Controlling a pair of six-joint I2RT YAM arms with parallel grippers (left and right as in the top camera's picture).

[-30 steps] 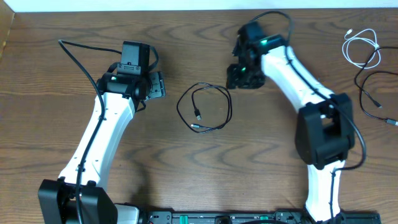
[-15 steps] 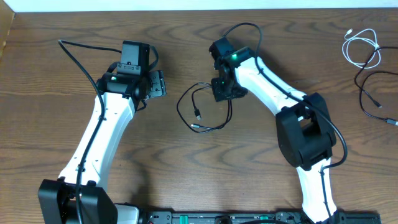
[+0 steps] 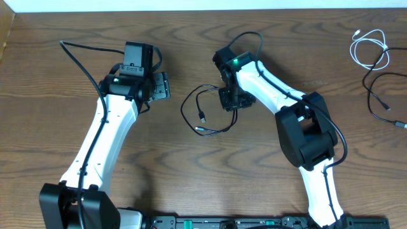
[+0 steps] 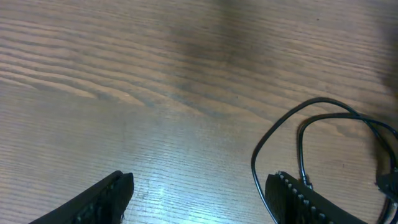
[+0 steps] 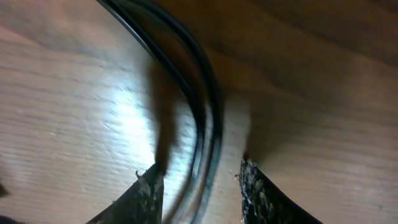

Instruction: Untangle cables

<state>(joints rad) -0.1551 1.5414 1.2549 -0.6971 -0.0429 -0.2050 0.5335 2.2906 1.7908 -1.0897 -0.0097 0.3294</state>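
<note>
Overhead, the right gripper [image 3: 232, 100] had swung down onto the looped black cable [image 3: 183, 109] on the counter [image 3: 254, 165], the white cable [image 3: 369, 51] well apart. Left wrist: the left gripper [image 4: 199, 199] gaped beside that loop. Right wrist: jaws straddled both strands, unclenched, seemingly ready to pinch.

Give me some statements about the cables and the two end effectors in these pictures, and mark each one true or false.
1. The right end effector straddles two strands of the black cable loop. True.
2. The left end effector holds a cable. False: it is open and empty.
3. The white cable crosses the loop. False: it lies apart, at the far right of the overhead view.
4. A second black cable lies near the white one. True.
</note>
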